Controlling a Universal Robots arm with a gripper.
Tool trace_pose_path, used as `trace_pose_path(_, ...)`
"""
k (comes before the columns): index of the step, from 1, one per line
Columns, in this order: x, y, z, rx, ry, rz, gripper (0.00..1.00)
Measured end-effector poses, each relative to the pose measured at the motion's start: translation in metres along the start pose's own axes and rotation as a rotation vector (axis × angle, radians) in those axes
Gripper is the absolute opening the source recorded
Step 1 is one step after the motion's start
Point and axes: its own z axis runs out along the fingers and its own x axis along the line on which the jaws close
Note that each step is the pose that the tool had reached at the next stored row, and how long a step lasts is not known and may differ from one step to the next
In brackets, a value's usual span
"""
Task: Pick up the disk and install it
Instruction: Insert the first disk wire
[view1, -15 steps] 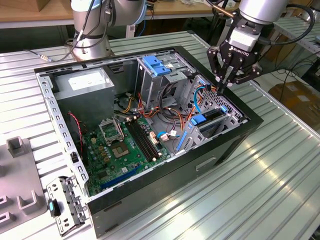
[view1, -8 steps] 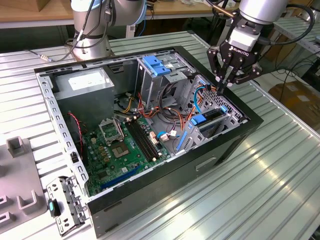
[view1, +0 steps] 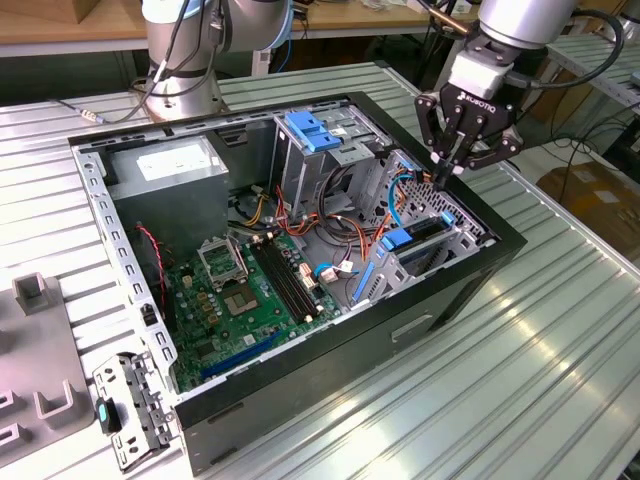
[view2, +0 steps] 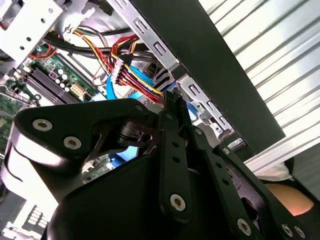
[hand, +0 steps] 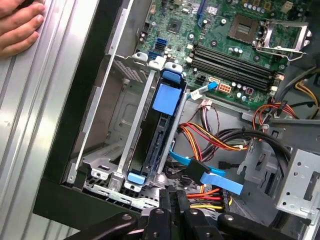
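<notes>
The disk (hand: 161, 140) stands on edge in the drive cage (hand: 131, 150) at the corner of the open computer case (view1: 330, 345). It shows as a dark slab between metal rails with a blue plastic tab (hand: 166, 97) on top. In the exterior view the disk (view1: 425, 228) lies at the case's right end. My gripper (view1: 443, 178) hovers just above that end of the cage. It is nearly shut with something thin between its fingers. In both wrist views the gripper (hand: 172, 196) (view2: 172, 100) points down beside the disk's cable end.
Coloured cables (hand: 210, 140) and a blue flat cable (hand: 220, 180) crowd the space beside the cage. The motherboard (view1: 250, 290), a grey power-supply box (view1: 165, 165) and a blue latch plate (view1: 315, 130) are inside the case. A person's hand (hand: 17, 27) rests on the table.
</notes>
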Motion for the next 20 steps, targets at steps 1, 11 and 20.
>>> trace_pose_path(1,0.0000,0.0000,0.0003,-0.0013,0.0001,0.026,0.16)
trace_pose_path(11,0.0000,0.0000,0.0007,-0.0042,0.0007,0.088,0.16)
trace_pose_path(20,-0.0003,0.0004,0.0035,-0.0080,0.0015,0.166,0.16)
